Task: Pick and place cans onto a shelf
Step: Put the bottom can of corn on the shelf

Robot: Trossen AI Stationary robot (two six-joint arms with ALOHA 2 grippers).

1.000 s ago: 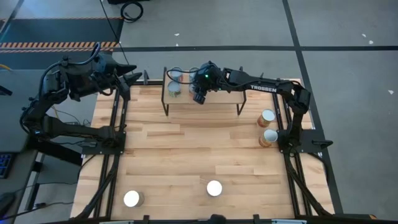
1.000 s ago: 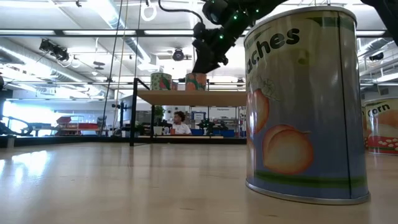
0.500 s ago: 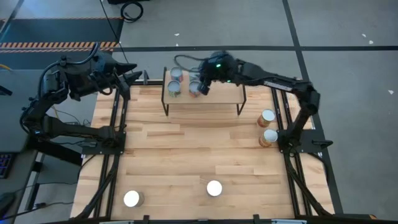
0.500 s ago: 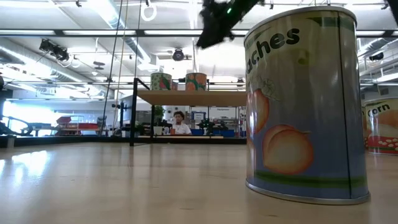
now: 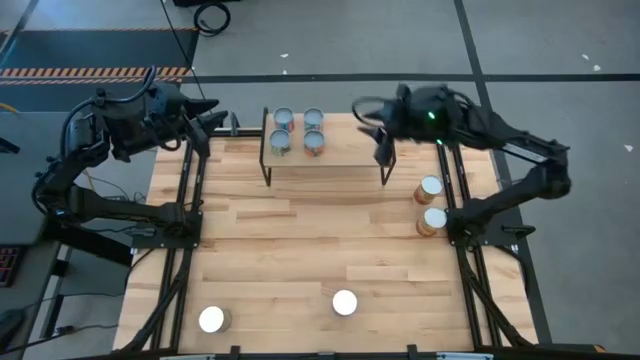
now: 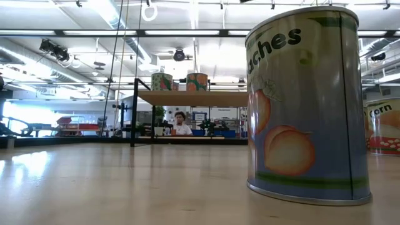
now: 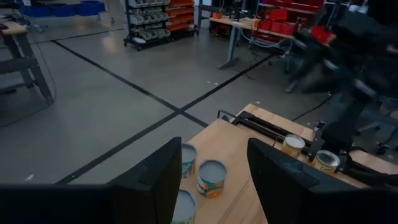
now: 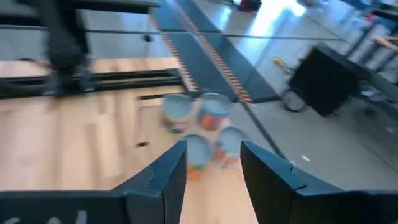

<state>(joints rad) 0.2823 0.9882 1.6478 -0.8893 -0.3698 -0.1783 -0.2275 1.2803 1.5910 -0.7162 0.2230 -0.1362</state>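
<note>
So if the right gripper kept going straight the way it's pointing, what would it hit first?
Probably the four cans on the shelf: the open right gripper points toward them from above the shelf's far right end. Depth is uncertain; it might pass above them.

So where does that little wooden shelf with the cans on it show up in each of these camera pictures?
High view: the shelf sits at the table's far edge, between the arms, four cans on its left end.
Low view: the shelf stands far back, left of the big peach can.
Left wrist view: the shelf is mostly hidden behind the fingers.
Right wrist view: the shelf fills the picture's left.
Shared landmark: the cluster of cans.
</note>
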